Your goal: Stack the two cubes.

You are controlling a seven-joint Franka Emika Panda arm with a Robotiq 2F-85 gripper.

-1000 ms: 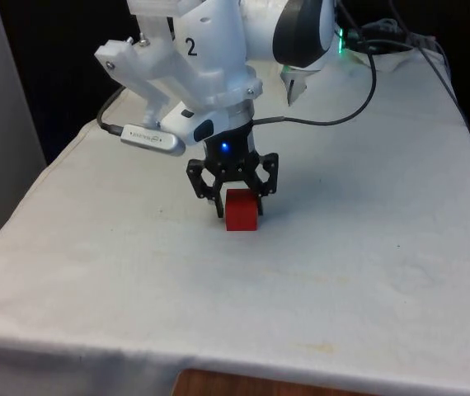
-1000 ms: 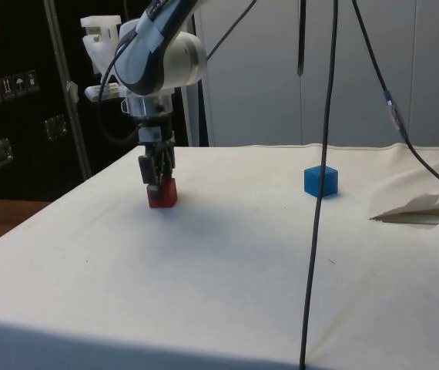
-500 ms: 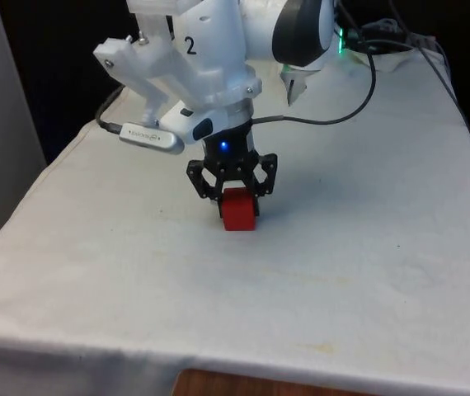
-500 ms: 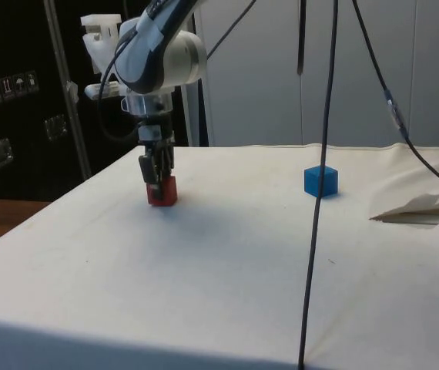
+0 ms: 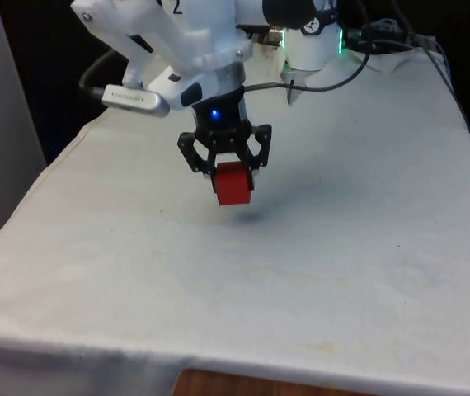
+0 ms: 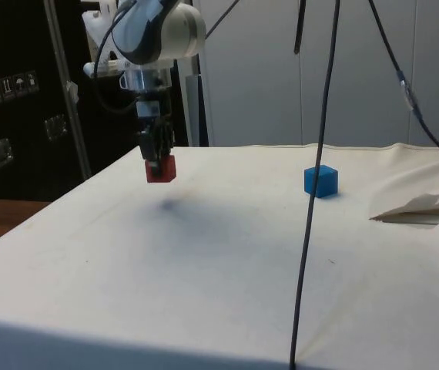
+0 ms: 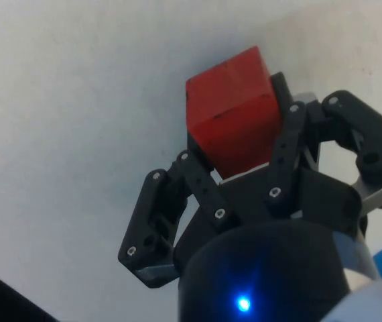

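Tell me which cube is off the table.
The red cube, held up in the claw; the blue cube sits on the white cloth.

I see the red cube point(image 5: 233, 183) held off the cloth at centre frame; blue cube point(image 6: 320, 181) (side view) sits mid-right, well apart.

I see the table's white cloth point(image 5: 367, 272), wrinkled at its far corner point(image 6: 427, 206) in the side view. A black cable point(image 6: 316, 185) hangs down before that camera. Dark cabinets point(image 6: 19, 100) stand behind.
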